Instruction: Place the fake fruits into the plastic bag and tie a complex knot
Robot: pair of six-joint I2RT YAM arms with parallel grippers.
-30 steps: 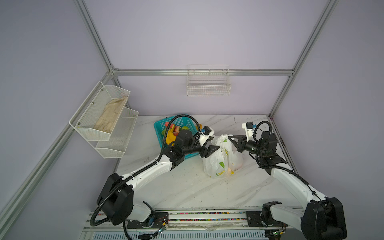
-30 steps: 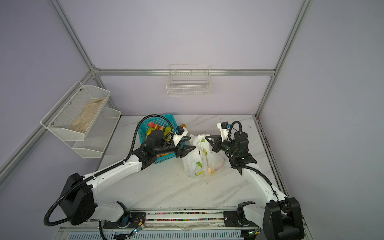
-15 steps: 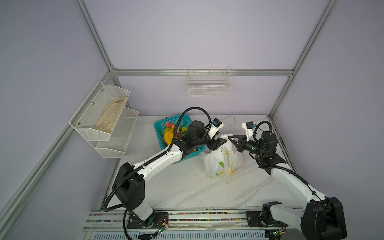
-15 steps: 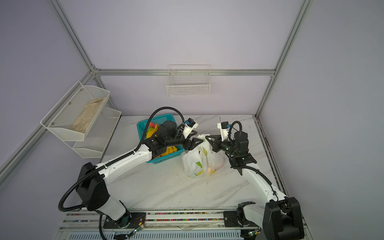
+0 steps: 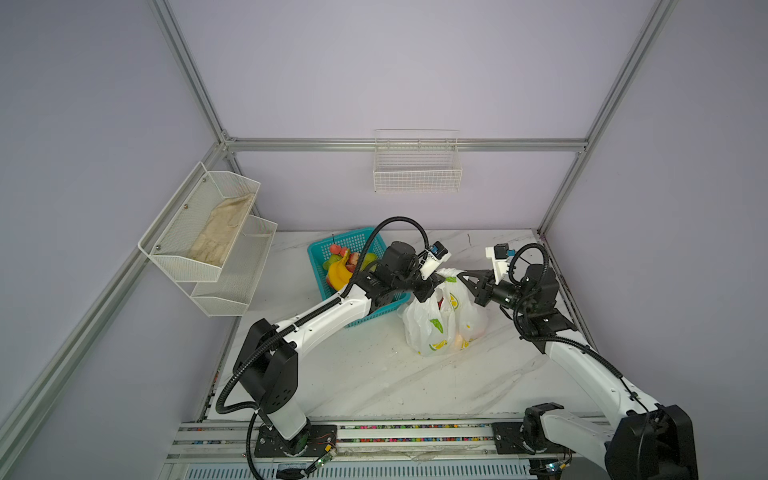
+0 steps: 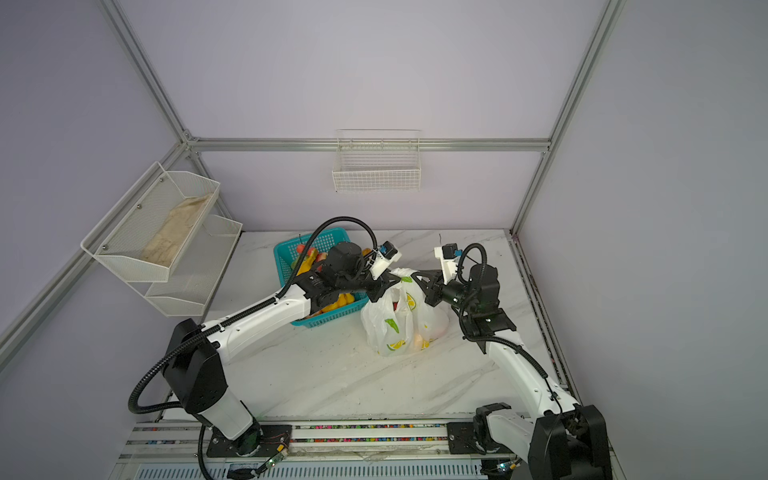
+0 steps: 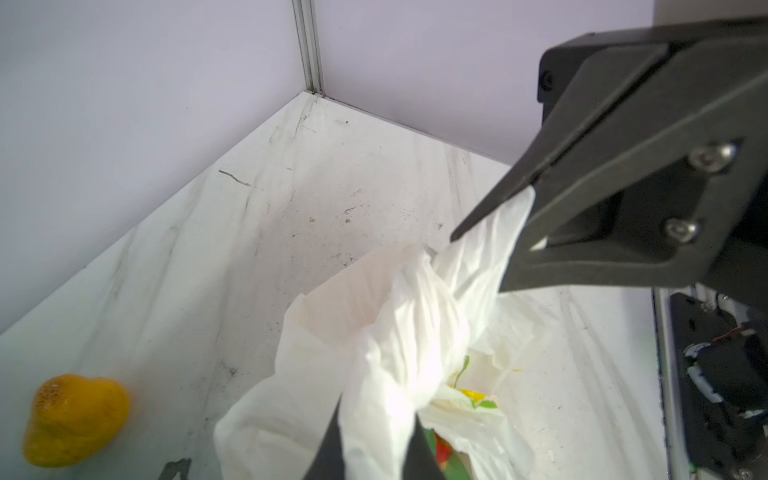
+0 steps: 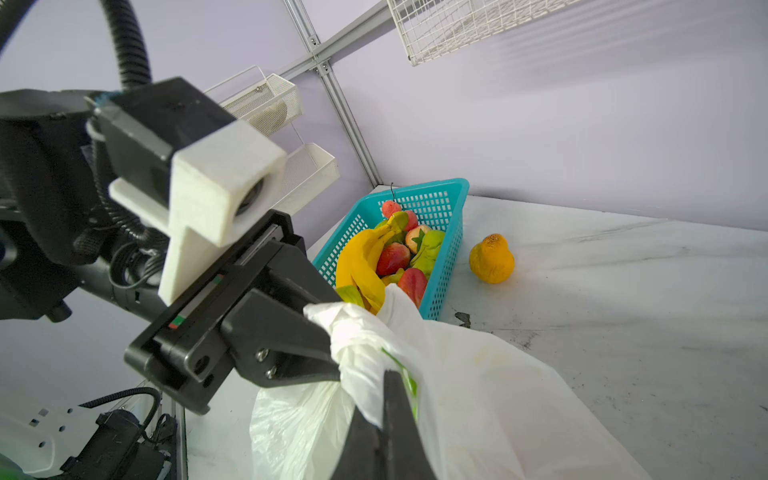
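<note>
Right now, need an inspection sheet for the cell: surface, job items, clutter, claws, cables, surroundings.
Surface: marble tabletop, scuffed, with dark specks towards the back.
Job's things: plastic bag upright with fruit showing through it; more fake fruits in the teal basket; one orange fruit loose on the table beside the basket; no finished knot seen.
Clutter: nothing seen.
Claws: left claw and right claw both shut on the bag's bunched top.
Cables: black conduit arches from the left arm over the basket; no snag seen.
Surroundings: wire basket on the back wall; mesh shelf on the left wall, holding a beige cloth.
</note>
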